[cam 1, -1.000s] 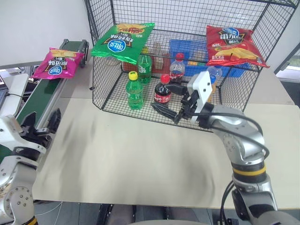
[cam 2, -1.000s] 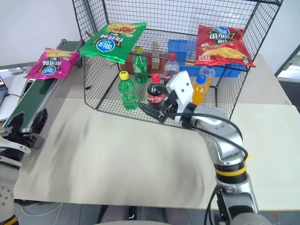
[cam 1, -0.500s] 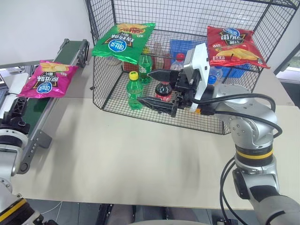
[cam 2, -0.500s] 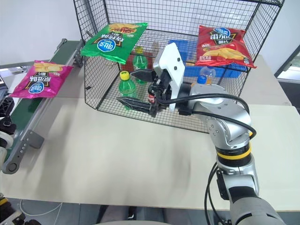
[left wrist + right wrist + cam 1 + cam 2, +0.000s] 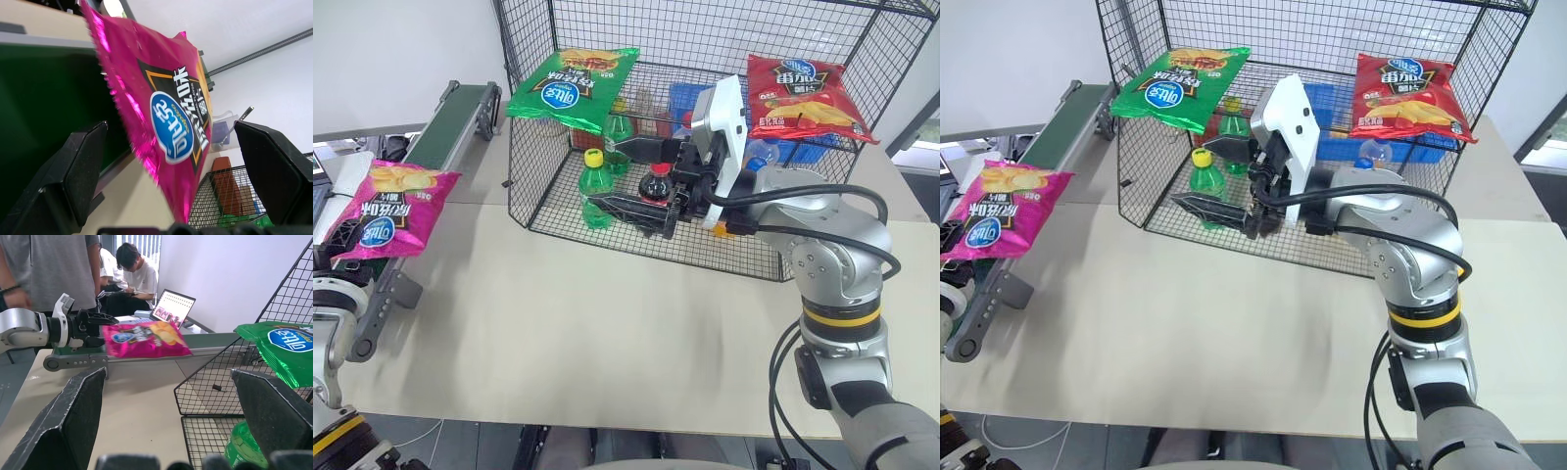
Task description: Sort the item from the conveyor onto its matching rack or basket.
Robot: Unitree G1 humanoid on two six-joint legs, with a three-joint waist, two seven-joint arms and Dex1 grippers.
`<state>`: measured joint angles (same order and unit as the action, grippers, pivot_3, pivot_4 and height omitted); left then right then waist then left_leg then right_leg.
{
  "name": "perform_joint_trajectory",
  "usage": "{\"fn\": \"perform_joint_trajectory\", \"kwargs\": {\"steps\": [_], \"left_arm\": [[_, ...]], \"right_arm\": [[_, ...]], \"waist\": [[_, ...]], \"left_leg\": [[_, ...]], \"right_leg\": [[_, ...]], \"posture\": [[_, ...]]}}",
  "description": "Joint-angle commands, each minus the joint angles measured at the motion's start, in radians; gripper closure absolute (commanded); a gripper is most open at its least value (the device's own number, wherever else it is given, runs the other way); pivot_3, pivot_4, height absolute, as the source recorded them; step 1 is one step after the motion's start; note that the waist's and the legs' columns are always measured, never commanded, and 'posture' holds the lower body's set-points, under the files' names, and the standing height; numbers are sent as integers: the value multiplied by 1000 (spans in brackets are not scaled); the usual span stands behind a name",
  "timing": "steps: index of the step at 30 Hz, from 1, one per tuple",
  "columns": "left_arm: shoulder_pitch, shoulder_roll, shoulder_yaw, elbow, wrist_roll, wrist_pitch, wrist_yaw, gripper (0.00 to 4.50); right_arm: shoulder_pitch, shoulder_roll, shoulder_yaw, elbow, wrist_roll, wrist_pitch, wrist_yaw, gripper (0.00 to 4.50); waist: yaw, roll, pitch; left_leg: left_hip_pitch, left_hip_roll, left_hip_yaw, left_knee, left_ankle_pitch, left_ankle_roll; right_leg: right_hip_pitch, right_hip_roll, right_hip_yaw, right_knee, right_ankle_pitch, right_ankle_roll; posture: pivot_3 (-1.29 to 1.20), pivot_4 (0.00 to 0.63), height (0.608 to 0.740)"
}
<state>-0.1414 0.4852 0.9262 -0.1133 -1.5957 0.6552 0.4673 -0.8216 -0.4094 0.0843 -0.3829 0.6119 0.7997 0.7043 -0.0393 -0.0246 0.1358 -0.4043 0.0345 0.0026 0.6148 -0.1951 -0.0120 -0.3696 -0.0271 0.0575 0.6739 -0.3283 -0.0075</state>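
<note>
- Magenta chip bag [image 5: 384,208] in the left eye view lies tilted at the near end of the conveyor [image 5: 440,137], overhanging the belt's end and its rail by the table's [image 5: 568,323] left edge; no finger is seen touching it here
- Same view: the right gripper [image 5: 628,177] is raised in front of the black wire rack [image 5: 724,39], pointing toward the conveyor side, its two black fingers spread wide with nothing between them; a green chip bag [image 5: 573,86] hangs at the rack's front left corner, a red chip bag [image 5: 801,93] at its right side, and a green bottle [image 5: 595,188] stands inside near the front wall
- Right eye view: the same layout, with the magenta bag at the table's left edge, well apart from the rack and from the right gripper
- Left wrist view: the left gripper [image 5: 181,166] has its fingers [image 5: 73,171] far apart, and the magenta bag hangs between them, above the dark green belt, touching neither finger as far as can be seen; the rack's mesh shows beyond
- Right wrist view: the right gripper's fingers stand wide with nothing in them; past them the magenta bag sits at the conveyor's end just beside the left gripper, a laptop [image 5: 172,308] and people [image 5: 49,269] stand behind the belt, and the green chip bag hangs on the rack's corner
</note>
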Motion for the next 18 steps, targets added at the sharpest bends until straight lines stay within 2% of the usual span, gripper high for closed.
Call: {"fn": "perform_joint_trajectory", "kwargs": {"steps": [1, 4, 10, 12, 18], "left_arm": [[1, 27, 8, -5, -20, -29, 11, 85], [2, 19, 11, -5, -24, -45, 15, 905], [4, 20, 9, -15, -45, -66, 11, 3741], [1, 18, 11, -24, -57, -74, 12, 4455], [-23, 37, 2, -104, -166, -84, -1, 4455]], "right_arm": [[-35, -1, -20, -26, 15, -5, -8, 0], [-36, -1, -20, -25, 16, -5, -8, 0], [-40, 2, -18, -19, 15, -8, -7, 0], [-40, 1, -15, -16, 12, -11, -5, 0], [-49, -10, -19, 4, -4, -35, 7, 0]], "waist": [[0, 0, 0], [0, 0, 0], [0, 0, 0], [0, 0, 0], [1, 0, 0]], "left_leg": [[0, 0, 0, 0, 0, 0], [0, 0, 0, 0, 0, 0], [0, 0, 0, 0, 0, 0], [0, 0, 0, 0, 0, 0], [0, 0, 0, 0, 0, 0]], "right_leg": [[0, 0, 0, 0, 0, 0], [0, 0, 0, 0, 0, 0], [0, 0, 0, -1, 0, 0], [0, 0, 0, -1, 0, 0], [0, 0, 0, -1, 0, 0]], "posture": [[0, 150, 740], [0, 150, 740], [0, 150, 740], [0, 150, 740], [0, 150, 740]]}}
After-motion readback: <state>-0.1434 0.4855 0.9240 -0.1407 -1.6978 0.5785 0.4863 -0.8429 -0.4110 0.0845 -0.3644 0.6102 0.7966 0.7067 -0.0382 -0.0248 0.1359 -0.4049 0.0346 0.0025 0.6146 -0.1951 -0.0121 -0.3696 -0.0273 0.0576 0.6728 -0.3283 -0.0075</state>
